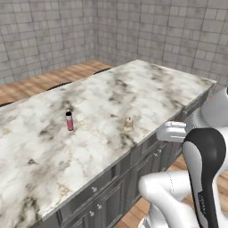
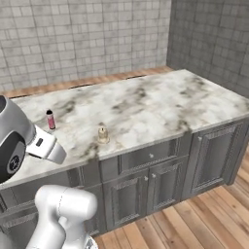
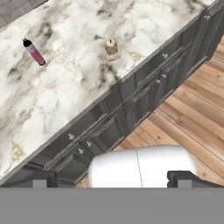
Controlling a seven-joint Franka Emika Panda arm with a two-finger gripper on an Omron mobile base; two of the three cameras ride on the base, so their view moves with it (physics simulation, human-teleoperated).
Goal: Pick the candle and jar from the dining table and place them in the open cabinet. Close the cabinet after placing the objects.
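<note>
The candle (image 3: 112, 49), squat, beige, with a knobbed top, is standing upright on the dining table (image 3: 65, 87) near its front edge. The gripper (image 3: 112, 178) is hovering released, jaws wide, holding nothing.

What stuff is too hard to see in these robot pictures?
- Candle: too small for detail in either base view.
- Pink bottle: label unreadable, too small.
- Dining table: near end cut off by the left base view's edge.
</note>
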